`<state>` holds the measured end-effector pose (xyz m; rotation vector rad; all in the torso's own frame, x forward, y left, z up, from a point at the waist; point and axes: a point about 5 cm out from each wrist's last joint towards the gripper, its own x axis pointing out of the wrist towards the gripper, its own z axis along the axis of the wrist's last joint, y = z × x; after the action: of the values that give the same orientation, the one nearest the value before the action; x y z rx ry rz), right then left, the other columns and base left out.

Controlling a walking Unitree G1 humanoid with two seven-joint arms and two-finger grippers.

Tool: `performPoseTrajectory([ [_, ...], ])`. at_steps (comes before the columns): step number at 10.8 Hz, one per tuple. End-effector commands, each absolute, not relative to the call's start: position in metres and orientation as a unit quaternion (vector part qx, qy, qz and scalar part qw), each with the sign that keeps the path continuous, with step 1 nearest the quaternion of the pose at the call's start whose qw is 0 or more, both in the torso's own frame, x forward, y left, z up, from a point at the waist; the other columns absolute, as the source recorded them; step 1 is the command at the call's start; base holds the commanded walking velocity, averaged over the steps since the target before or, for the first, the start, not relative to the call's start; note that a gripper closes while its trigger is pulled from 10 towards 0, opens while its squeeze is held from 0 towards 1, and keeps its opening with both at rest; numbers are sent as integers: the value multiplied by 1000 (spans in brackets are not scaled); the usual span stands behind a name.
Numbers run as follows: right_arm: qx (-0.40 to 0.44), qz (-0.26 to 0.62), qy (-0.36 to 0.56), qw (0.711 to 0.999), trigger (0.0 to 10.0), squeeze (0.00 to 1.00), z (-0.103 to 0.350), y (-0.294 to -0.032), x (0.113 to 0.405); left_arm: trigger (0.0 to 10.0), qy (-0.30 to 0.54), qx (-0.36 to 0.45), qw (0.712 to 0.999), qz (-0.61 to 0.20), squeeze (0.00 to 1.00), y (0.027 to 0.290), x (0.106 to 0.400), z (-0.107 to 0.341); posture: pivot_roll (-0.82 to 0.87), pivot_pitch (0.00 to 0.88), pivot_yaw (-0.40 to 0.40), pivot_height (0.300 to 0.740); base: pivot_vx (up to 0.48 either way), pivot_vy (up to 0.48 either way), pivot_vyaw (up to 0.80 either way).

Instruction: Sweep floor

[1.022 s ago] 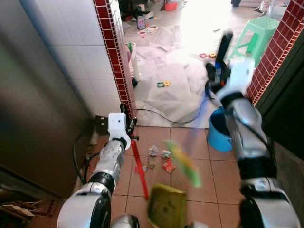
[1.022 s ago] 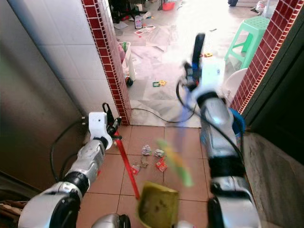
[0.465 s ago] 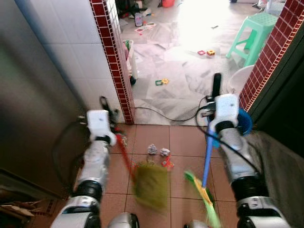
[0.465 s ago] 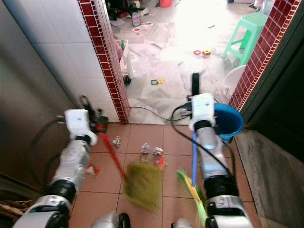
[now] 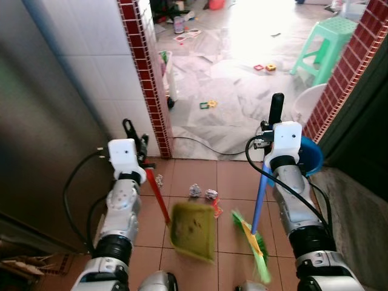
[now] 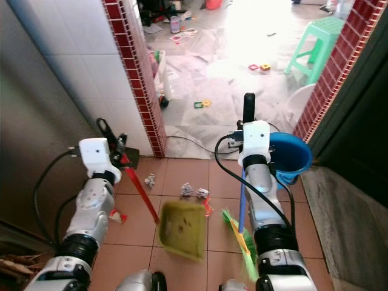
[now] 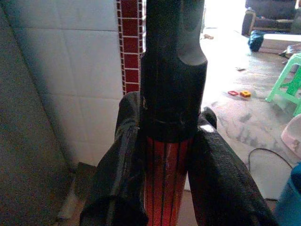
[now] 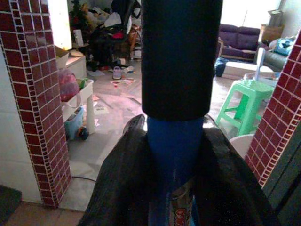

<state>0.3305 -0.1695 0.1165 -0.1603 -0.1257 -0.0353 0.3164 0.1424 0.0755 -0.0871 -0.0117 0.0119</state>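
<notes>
My left gripper (image 5: 136, 137) is shut on the red handle (image 7: 165, 179) of a yellow-green dustpan (image 5: 193, 230), which hangs tilted just above the terracotta tiles. On the right, the right gripper (image 5: 271, 130) is shut on a broom's blue handle (image 8: 175, 155). The green bristles (image 5: 252, 244) sit low, just right of the dustpan. Crumpled paper balls (image 5: 194, 190) and a red wrapper (image 5: 216, 210) lie on the tiles beyond the pan. Another scrap (image 5: 159, 180) lies near the red handle.
A red-brick pillar (image 5: 145, 79) and white tiled wall stand at left. A blue bucket (image 5: 313, 156) sits behind my right arm, by a brick wall. A black cable (image 5: 200, 146) crosses the threshold. Beyond lie toys (image 5: 208, 106), a white basin (image 5: 306, 103) and a green stool (image 5: 324, 37).
My right arm has come down from its raised pose, bringing the broom head to the floor beside the dustpan. The left arm swung the dustpan forward. The camera shifted slightly.
</notes>
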Motion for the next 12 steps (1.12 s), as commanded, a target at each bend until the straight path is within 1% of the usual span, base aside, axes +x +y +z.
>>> performPoseTrajectory([
  [1, -78, -15, -82, 993, 10000, 0, 123, -165, 333, 10000, -36, -33, 999, 22, 0, 150, 319, 89, -110, 0, 112, 740, 0, 0, 0],
  [3, -91, -13, -94, 991, 10000, 0, 128, -167, 336, 10000, -37, -41, 998, 21, 0, 151, 319, 92, -111, 0, 106, 740, 0, 0, 0],
  [7, -75, -36, -84, 993, 10000, 0, 128, -172, 340, 10000, -35, -52, 998, 18, 0, 144, 319, 94, -115, 0, 104, 740, 0, 0, 0],
  [9, -80, -34, -80, 993, 10000, 0, 128, -173, 340, 10000, -57, -77, 995, 11, 0, 135, 324, 114, -121, 0, 104, 740, 0, -332, 0],
  [10, -82, -35, -77, 993, 10000, 0, 128, -174, 340, 10000, -68, -84, 994, 5, 0, 131, 327, 122, -122, 0, 102, 740, 0, -337, -475],
  [12, -82, -38, -78, 993, 10000, 0, 128, -175, 341, 10000, -74, -89, 993, 1, 0, 128, 330, 129, -131, 0, 101, 740, 0, -334, -800],
])
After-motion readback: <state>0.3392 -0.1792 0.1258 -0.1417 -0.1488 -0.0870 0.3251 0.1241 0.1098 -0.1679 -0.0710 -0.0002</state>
